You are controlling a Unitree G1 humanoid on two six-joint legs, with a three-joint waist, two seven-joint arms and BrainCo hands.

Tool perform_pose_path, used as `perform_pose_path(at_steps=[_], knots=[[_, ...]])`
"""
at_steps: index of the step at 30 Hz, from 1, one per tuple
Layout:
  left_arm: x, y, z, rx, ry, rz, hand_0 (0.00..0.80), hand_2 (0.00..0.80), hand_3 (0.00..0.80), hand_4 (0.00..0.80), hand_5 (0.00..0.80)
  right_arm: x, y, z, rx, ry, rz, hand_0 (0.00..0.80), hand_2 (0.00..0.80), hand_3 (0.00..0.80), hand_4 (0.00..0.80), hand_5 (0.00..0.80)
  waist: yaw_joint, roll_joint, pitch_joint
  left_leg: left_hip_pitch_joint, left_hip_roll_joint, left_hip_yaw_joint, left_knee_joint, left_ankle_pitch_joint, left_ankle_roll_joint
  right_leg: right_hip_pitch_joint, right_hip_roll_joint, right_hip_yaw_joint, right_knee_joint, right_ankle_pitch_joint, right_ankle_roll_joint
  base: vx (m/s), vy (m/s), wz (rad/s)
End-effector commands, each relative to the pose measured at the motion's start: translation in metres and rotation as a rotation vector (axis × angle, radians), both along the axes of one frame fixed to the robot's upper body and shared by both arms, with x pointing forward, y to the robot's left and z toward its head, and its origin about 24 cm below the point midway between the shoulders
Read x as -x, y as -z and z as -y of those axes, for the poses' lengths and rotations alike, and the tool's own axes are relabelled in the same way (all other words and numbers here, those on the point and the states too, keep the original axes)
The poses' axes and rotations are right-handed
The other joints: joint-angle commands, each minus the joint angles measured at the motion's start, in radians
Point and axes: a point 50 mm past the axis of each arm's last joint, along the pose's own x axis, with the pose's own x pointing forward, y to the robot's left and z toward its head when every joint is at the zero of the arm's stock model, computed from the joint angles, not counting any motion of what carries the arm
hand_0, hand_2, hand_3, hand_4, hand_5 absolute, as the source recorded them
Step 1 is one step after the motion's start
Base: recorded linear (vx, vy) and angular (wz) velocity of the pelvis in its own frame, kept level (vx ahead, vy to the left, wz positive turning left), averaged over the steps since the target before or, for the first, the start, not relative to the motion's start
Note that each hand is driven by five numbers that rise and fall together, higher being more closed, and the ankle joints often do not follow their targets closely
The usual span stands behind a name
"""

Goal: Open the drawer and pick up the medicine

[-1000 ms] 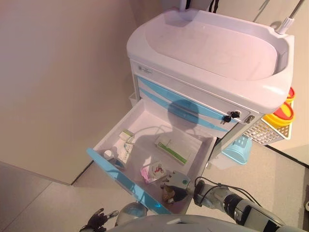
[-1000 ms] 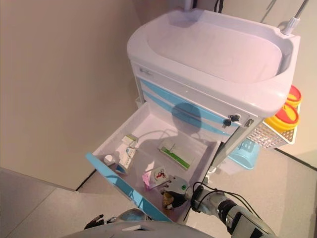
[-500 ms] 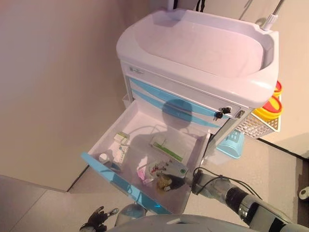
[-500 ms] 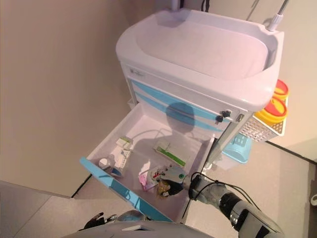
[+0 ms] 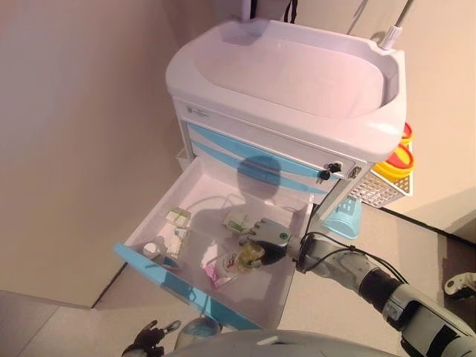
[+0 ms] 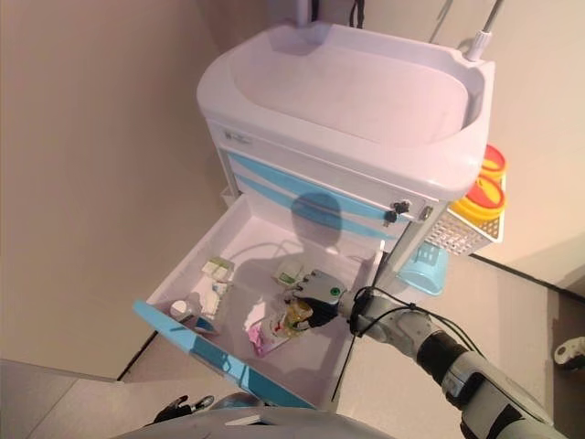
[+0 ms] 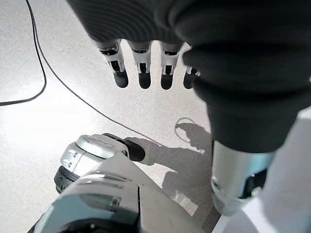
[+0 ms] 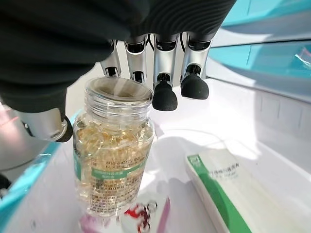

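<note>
The cart's lower drawer (image 5: 175, 285) stands open, white inside with a blue front. My right hand (image 5: 266, 236) is over the middle of the drawer, shut on a clear medicine bottle (image 8: 112, 155) of yellow capsules, pinched between thumb and fingers (image 8: 165, 73). The bottle (image 5: 251, 257) hangs just above a pink sachet (image 5: 220, 268). A green-and-white box (image 8: 218, 189) lies beside the hand. My left hand (image 5: 152, 341) hangs low near the floor with its fingers (image 7: 141, 73) straight and empty.
Small boxes (image 5: 178, 216) and a small white bottle (image 5: 151, 249) lie at the drawer's left end. The white cart top (image 5: 297, 74) overhangs the drawer. Yellow containers (image 5: 399, 158), a white basket (image 5: 375, 192) and a blue bin (image 5: 341, 217) hang on its right side.
My right hand has moved with the bottle from the drawer's front right corner up toward its middle, by the green-and-white box. The camera has shifted too.
</note>
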Motion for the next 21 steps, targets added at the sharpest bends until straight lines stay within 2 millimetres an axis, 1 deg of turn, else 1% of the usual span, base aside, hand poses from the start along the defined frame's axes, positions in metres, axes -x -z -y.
perform_pose_path(at_steps=[1, 4, 5, 6, 8, 10, 12, 14, 16, 18, 21], knots=[[-0.014, 0.0, 0.003, 0.006, -0.034, 0.016, 0.0, 0.0, 0.0, 0.0, 0.0, -0.021, -0.063, -0.014, -0.205, -0.012, 0.029, 0.8, 0.8, 0.8, 0.8, 0.8, 0.001, -0.028, 0.004, 0.022, -0.041, 0.022, 0.005, -0.098, 0.02, -0.037, -0.051, 0.025, 0.043, 0.052, 0.071, -0.011, 0.033, -0.13], [-0.014, 0.0, 0.002, 0.01, -0.046, 0.018, 0.0, 0.0, 0.0, 0.0, 0.0, -0.028, -0.091, -0.01, -0.301, 0.017, -0.008, 0.8, 0.8, 0.8, 0.8, 0.8, -0.005, -0.028, 0.003, 0.024, -0.04, 0.026, 0.002, -0.097, 0.021, -0.039, -0.05, 0.03, 0.043, 0.054, 0.071, -0.007, 0.036, -0.07], [-0.014, 0.0, 0.002, 0.012, -0.054, 0.019, 0.0, 0.0, 0.0, 0.0, 0.0, -0.031, -0.106, -0.008, -0.352, 0.026, -0.008, 0.8, 0.8, 0.8, 0.8, 0.8, -0.01, -0.027, 0.003, 0.025, -0.039, 0.029, 0.002, -0.097, 0.022, -0.04, -0.05, 0.033, 0.043, 0.055, 0.071, -0.004, 0.041, -0.01], [-0.014, 0.0, 0.002, 0.013, -0.059, 0.019, 0.0, 0.0, 0.0, 0.0, 0.0, -0.032, -0.116, -0.006, -0.389, 0.029, -0.005, 0.8, 0.8, 0.8, 0.8, 0.8, -0.012, -0.027, 0.003, 0.026, -0.038, 0.03, 0.001, -0.097, 0.023, -0.04, -0.05, 0.035, 0.043, 0.055, 0.071, -0.001, 0.048, -0.02], [-0.012, 0.0, 0.001, 0.018, -0.069, 0.018, 0.0, 0.0, 0.0, 0.0, 0.0, -0.033, -0.145, -0.001, -0.463, 0.017, 0.038, 0.8, 0.8, 0.8, 0.8, 0.8, -0.017, -0.026, 0.001, 0.027, -0.037, 0.035, 0.001, -0.097, 0.023, -0.04, -0.05, 0.039, 0.043, 0.056, 0.071, 0.005, 0.043, -0.04], [-0.012, 0.0, 0.001, 0.02, -0.077, 0.019, 0.0, 0.0, 0.0, 0.0, 0.0, -0.034, -0.167, 0.004, -0.521, 0.012, 0.091, 0.8, 0.8, 0.8, 0.8, 0.8, -0.019, -0.025, 0.0, 0.028, -0.037, 0.036, 0.001, -0.098, 0.025, -0.04, -0.049, 0.042, 0.044, 0.055, 0.071, 0.002, 0.036, -0.07], [-0.01, -0.001, -0.001, 0.02, -0.089, 0.017, 0.0, 0.0, 0.0, 0.0, 0.0, -0.036, -0.197, 0.011, -0.59, 0.016, 0.157, 0.8, 0.8, 0.8, 0.8, 0.8, -0.022, -0.026, -0.003, 0.031, -0.037, 0.038, 0.001, -0.101, 0.025, -0.037, -0.048, 0.046, 0.042, 0.054, 0.07, 0.013, 0.036, -0.12], [-0.008, -0.001, -0.004, 0.019, -0.093, 0.014, 0.0, 0.0, 0.0, 0.0, 0.0, -0.038, -0.221, 0.019, -0.643, 0.033, 0.22, 0.8, 0.8, 0.8, 0.8, 0.8, -0.022, -0.027, -0.007, 0.033, -0.037, 0.038, 0.001, -0.102, 0.025, -0.035, -0.048, 0.048, 0.042, 0.052, 0.069, 0.019, 0.033, -0.07], [-0.006, -0.001, -0.007, 0.018, -0.093, 0.006, 0.0, 0.0, 0.0, 0.0, 0.0, -0.044, -0.245, 0.032, -0.682, 0.069, 0.281, 0.8, 0.8, 0.8, 0.8, 0.8, -0.02, -0.028, -0.015, 0.035, -0.039, 0.037, 0.001, -0.104, 0.024, -0.032, -0.048, 0.047, 0.04, 0.051, 0.068, 0.024, 0.04, -0.01], [-0.004, -0.002, -0.01, 0.017, -0.094, -0.001, 0.0, 0.0, 0.0, 0.0, 0.0, -0.05, -0.264, 0.042, -0.71, 0.117, 0.323, 0.8, 0.8, 0.8, 0.8, 0.8, -0.017, -0.029, -0.021, 0.037, -0.039, 0.035, 0.001, -0.104, 0.023, -0.029, -0.048, 0.045, 0.038, 0.051, 0.068, 0.025, 0.041, 0.0], [-0.002, -0.003, -0.016, 0.013, -0.086, -0.014, 0.0, 0.0, 0.0, 0.0, 0.0, -0.065, -0.287, 0.061, -0.765, 0.227, 0.351, 0.8, 0.8, 0.8, 0.8, 0.8, -0.008, -0.032, -0.031, 0.039, -0.04, 0.032, 0.001, -0.102, 0.02, -0.024, -0.05, 0.039, 0.037, 0.051, 0.068, 0.03, 0.037, 0.01]])
